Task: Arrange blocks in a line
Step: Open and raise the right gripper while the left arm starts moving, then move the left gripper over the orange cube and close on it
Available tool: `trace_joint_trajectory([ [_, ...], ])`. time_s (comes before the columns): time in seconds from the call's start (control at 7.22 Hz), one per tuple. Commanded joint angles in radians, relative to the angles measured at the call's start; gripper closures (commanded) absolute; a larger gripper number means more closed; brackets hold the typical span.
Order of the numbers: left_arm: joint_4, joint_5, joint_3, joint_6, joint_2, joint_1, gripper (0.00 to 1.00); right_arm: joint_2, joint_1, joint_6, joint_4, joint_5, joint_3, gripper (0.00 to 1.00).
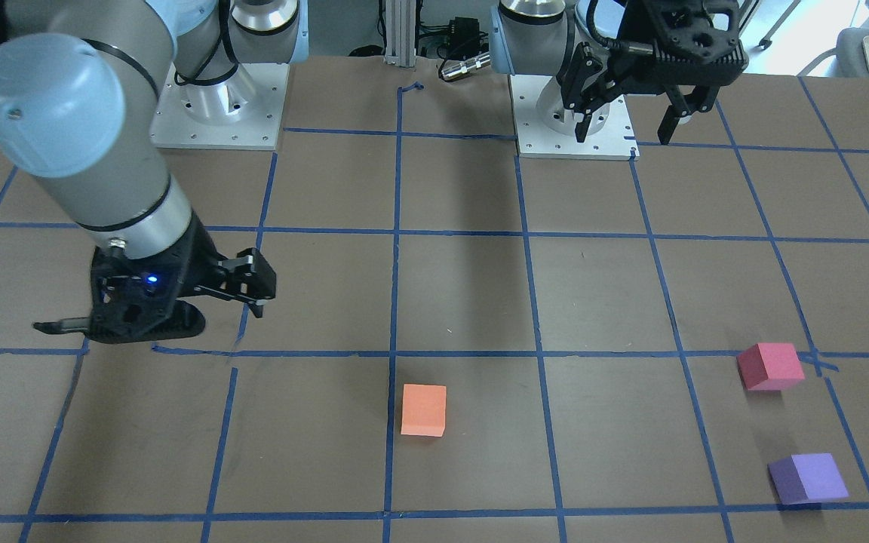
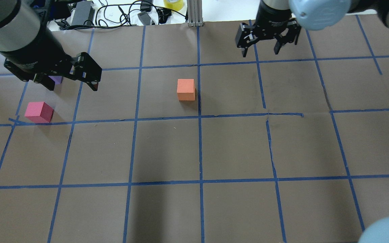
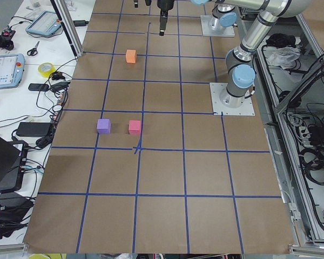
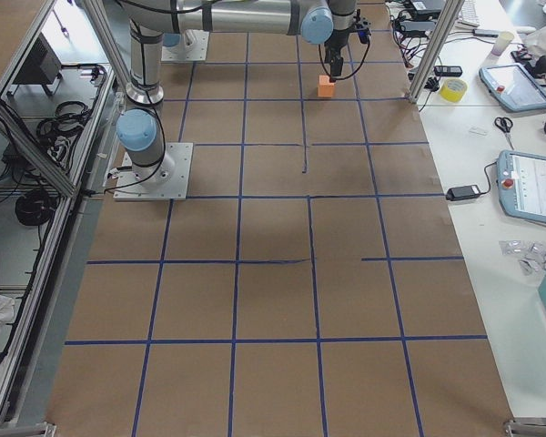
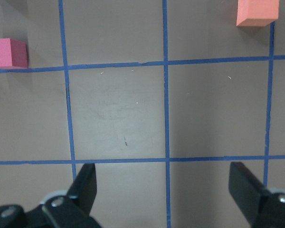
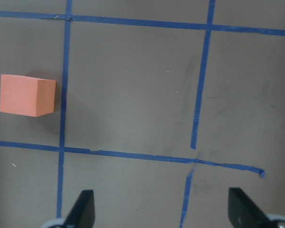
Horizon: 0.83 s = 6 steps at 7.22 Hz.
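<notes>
The orange block sits near the table's middle and also shows in the overhead view. The pinkish-red block and the purple block sit apart on the robot's left side. In the overhead view the pinkish-red block is in full view, while the purple block is mostly hidden behind my left gripper. My left gripper is open, empty and held high. My right gripper is open and empty above the table, to the right of the orange block.
The brown table carries a grid of blue tape. Both arm bases are bolted at the robot's edge. A yellow tape roll, cables and devices lie beyond the far edge. Tablets lie on a side bench.
</notes>
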Motion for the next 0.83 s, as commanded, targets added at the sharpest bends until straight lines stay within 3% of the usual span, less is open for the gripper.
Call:
trace_joint_trajectory([
  [0.0,0.199,-0.005,0.001,-0.104,-0.126,-0.068,0.00,-0.157,-0.111,-0.090,0.007,-0.026,0.129,0.00],
  [0.42,0.460,0.005,0.001,-0.265,-0.363,-0.200,0.00,-0.254,-0.095,-0.069,0.027,-0.046,0.166,0.00],
  [0.69,0.594,0.017,0.002,-0.365,-0.496,-0.273,0.00,-0.242,-0.075,0.128,-0.011,-0.051,0.165,0.00],
])
